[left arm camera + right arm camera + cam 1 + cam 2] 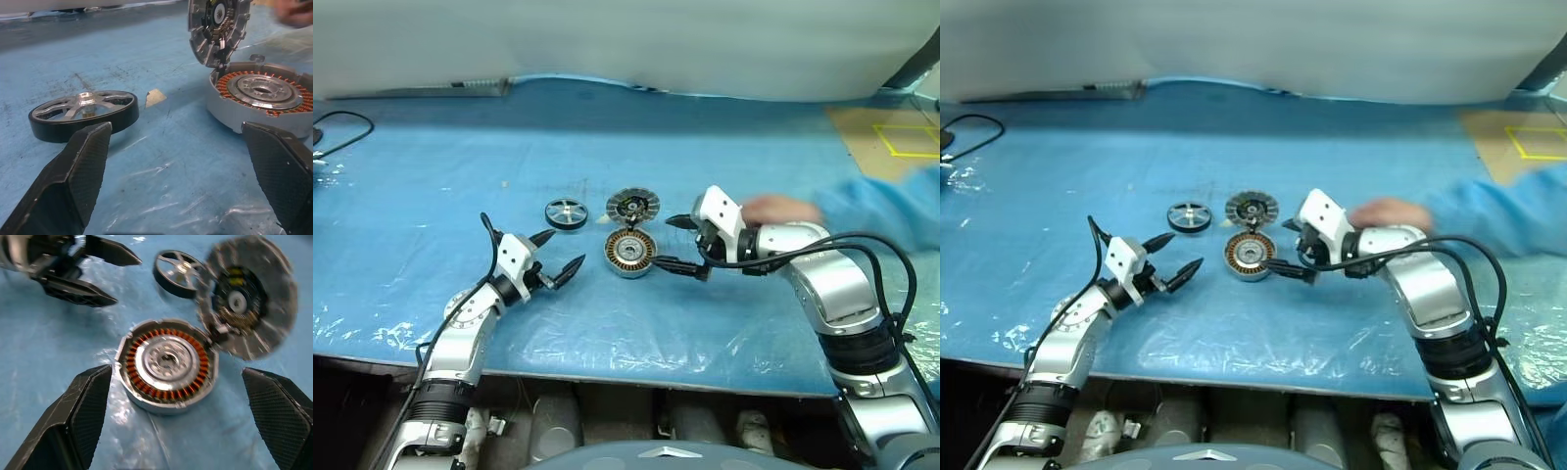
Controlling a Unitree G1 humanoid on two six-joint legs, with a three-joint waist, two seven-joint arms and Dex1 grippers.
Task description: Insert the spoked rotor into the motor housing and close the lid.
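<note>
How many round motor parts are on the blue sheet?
3: the spoked rotor lying left, the motor housing in the middle, the lid standing open, hinged at the housing's far edge.

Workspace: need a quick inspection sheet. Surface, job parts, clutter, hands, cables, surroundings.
Surface: blue plastic sheet over the table, wrinkled near the front edge.
Motor housing: open, copper windings exposed, no rotor inside.
Lid: hinged open at the housing's far edge, standing up.
Spoked rotor: lying flat on the sheet, left of the lid, apart from the housing.
Clutter: small pale scrap between rotor and housing.
Left hand: open, empty, left of the housing.
Right hand: open, empty, right of the housing.
Cables: black cable at far left.
Surroundings: person's hand and blue sleeve at right; yellow-taped square far right.
</note>
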